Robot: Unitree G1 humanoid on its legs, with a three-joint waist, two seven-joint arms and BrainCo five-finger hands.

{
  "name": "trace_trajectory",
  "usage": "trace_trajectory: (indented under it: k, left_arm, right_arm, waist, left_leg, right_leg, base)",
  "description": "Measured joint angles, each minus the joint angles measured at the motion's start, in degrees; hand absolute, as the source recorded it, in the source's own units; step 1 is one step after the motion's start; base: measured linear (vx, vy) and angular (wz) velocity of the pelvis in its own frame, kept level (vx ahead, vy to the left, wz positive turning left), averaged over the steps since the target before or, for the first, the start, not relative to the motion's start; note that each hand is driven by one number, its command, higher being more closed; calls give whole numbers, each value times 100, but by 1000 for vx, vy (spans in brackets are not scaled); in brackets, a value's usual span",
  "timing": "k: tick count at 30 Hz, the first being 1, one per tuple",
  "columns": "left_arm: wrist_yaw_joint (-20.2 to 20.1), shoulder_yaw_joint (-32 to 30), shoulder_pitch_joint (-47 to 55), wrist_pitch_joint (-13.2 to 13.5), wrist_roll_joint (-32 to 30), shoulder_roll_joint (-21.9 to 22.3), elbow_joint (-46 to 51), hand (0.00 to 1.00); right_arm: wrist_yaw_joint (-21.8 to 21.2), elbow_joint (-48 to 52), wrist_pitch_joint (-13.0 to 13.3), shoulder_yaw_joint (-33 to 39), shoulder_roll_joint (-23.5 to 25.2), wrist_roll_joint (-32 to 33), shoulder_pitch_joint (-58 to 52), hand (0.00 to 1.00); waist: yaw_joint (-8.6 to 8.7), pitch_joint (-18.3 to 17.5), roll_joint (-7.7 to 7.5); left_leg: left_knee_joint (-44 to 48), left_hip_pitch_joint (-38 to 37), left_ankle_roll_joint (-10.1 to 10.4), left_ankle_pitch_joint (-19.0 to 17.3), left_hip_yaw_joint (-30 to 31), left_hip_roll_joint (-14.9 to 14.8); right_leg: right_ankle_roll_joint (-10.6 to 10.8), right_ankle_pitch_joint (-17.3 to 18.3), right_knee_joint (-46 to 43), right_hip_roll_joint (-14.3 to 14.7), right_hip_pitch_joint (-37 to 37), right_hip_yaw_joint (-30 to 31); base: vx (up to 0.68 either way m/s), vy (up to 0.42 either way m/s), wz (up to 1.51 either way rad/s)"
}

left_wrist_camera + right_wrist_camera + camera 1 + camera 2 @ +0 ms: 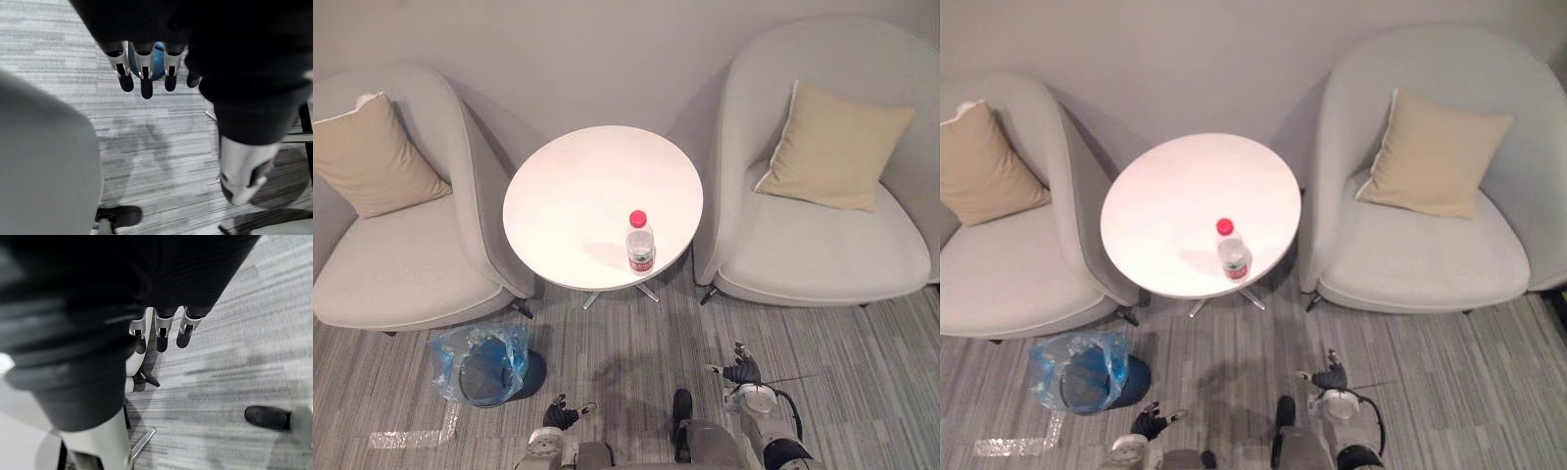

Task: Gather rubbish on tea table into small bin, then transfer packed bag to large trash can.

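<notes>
The robot's left hand (560, 412) and right hand (741, 372) hang low over the striped grey carpet (636, 338), fingers loosely extended and holding nothing, each well short of the table (558, 186).

Ahead of them a single plastic bottle (640, 242) stands upright on the round white table, close to the edge nearest the robot and slightly to its right of centre. The bottle is clear, with a red cap and a red band of label round its lower half.

On the floor to the robot's left, near the table's base, sits the small bin (481, 364), dark blue and lined with a crumpled, translucent bluish bag that puffs out over its rim.

Pale grey armchairs flank the table, the left armchair (401, 255) and the right armchair (822, 245) each carrying a tan cushion.
</notes>
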State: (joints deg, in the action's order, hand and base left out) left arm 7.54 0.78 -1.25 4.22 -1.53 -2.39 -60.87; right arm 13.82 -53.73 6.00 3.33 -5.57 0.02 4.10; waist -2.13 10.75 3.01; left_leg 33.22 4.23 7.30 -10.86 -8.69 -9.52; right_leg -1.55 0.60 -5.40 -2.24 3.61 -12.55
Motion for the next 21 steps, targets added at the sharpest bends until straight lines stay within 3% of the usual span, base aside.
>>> trace_trajectory:
  k: [3, 5, 6, 7, 10, 15, 16, 19, 21]
  left_arm:
    - [-2, 39, -32, -13, -16, 117, 61, 0]
    - [1, 40, -50, -1, -19, 116, 82, 0]
    - [4, 44, -54, -3, -41, 116, 82, 0]
    - [5, 79, -45, -11, -56, 133, 46, 0]
    - [4, 245, -54, -27, -67, -67, 48, 0]
    - [5, 293, -24, -95, -127, -159, -75, 0]
    - [-29, 300, -18, -102, -119, -157, -85, 0]
    - [-75, 283, 5, -104, -135, -208, -174, 0]
    - [-157, 291, 16, -129, -173, -244, -229, 0]
  right_arm:
    - [66, 24, 0, 107, -13, -1, 44, 0]
    - [84, 23, -3, 122, -14, -3, 37, 0]
    - [90, 23, -4, 127, -21, -3, 40, 0]
    - [94, 23, -2, 126, -79, -4, 49, 0]
    - [97, -72, -15, 100, 82, -26, 63, 0]
    - [91, -378, 53, 238, 114, -362, -33, 0]
    - [-198, -493, -77, 478, 129, -66, -145, 0]
    - [-343, -569, -119, 727, 194, 282, -629, 0]
    - [-478, -592, -161, 704, 145, 328, -636, 0]
  waist:
    - [24, -16, 13]
    - [13, 0, -14]
    - [13, -10, 6]
    - [10, -46, 138]
    - [-21, -55, -103]
    - [-42, -73, -141]
    - [-29, -82, -146]
    - [23, -158, -165]
    - [165, -184, -193]
  left_leg:
    - [-273, 209, -249, -180, -384, -83]
    - [-959, 320, -246, -209, -409, -17]
    - [-1461, 316, -208, -50, -361, 46]
    - [-2065, 277, -113, 536, -232, 87]
    - [-2229, 93, -289, 513, -333, 439]
    - [-2691, -359, -425, 563, -499, 695]
    - [-2749, -414, -426, 563, -499, 714]
    - [-2901, -479, -425, 569, -499, 744]
    - [-2921, -507, -425, 569, -477, 731]
  right_leg:
    - [55, 51, 177, -109, -163, -95]
    - [173, 59, 161, -225, -174, -156]
    - [235, 65, 146, -269, -181, -159]
    - [358, 88, 127, -218, -184, -123]
    - [598, 33, 288, -491, -303, 127]
    - [722, 25, 446, -665, -480, 303]
    - [729, 31, 469, -668, -514, 308]
    - [736, 57, 543, -630, -556, 306]
    - [733, 58, 568, -604, -580, 315]
  base:
    - [92, 55, 26]
    - [37, 126, 22]
    - [49, 205, 9]
    - [87, 236, -5]
    - [112, 214, 0]
    - [59, 101, -13]
    - [56, 31, -5]
    - [99, 5, -6]
    - [87, -31, -9]
